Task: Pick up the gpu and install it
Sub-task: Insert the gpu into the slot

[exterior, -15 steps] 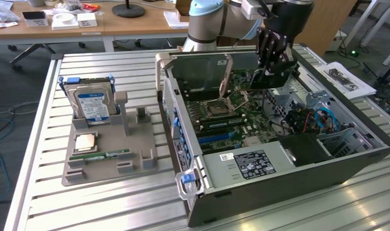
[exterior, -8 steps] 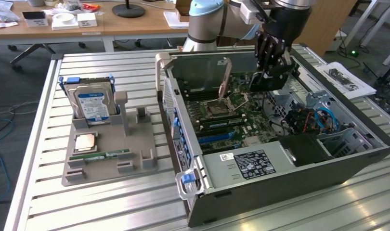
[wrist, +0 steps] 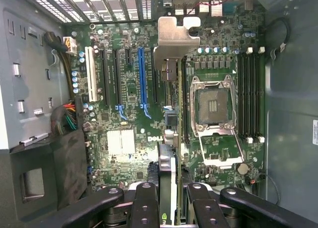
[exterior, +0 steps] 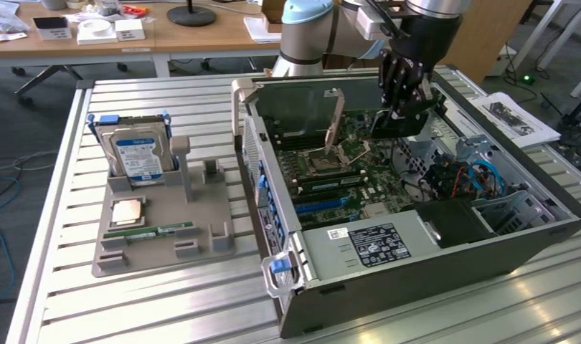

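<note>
Above the motherboard [wrist: 124, 138] — gpu [wrist: 167, 173] edge-down, along slots [wrist: 142, 79].

Matt dark gpu [exterior: 398, 123], glossy green mobo [wrist: 129, 114], ribbed metal table [exterior: 176, 308]

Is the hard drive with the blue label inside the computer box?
No, the hard drive stands upright in the gray holder outside the computer case, on the exterior view's left.

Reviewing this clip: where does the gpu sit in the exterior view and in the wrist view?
Exterior view: the gpu hangs in the gripper above the open case, on the exterior view's right of the CPU socket.
Wrist view: the gpu runs edge-on between the jaws, beside the CPU socket.
Shared landmark: the CPU socket.
</note>
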You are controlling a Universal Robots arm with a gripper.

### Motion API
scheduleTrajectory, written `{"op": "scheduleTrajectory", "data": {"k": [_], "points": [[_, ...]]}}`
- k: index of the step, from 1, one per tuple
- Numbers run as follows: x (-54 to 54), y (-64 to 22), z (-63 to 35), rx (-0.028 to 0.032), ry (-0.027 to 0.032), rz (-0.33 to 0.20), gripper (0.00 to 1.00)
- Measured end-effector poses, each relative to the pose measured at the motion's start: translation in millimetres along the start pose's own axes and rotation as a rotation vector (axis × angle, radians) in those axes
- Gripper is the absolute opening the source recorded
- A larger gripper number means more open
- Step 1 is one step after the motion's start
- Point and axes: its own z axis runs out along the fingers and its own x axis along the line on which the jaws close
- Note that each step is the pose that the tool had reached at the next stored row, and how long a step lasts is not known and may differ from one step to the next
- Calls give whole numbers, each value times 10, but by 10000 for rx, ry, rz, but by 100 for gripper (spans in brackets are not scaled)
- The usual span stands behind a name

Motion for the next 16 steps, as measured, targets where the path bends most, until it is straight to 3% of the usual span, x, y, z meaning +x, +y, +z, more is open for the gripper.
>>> {"op": "scheduleTrajectory", "data": {"k": [11,16], "points": [[0,0,1,0,0,0,27],[3,4,75,3,-1,0,27]]}}
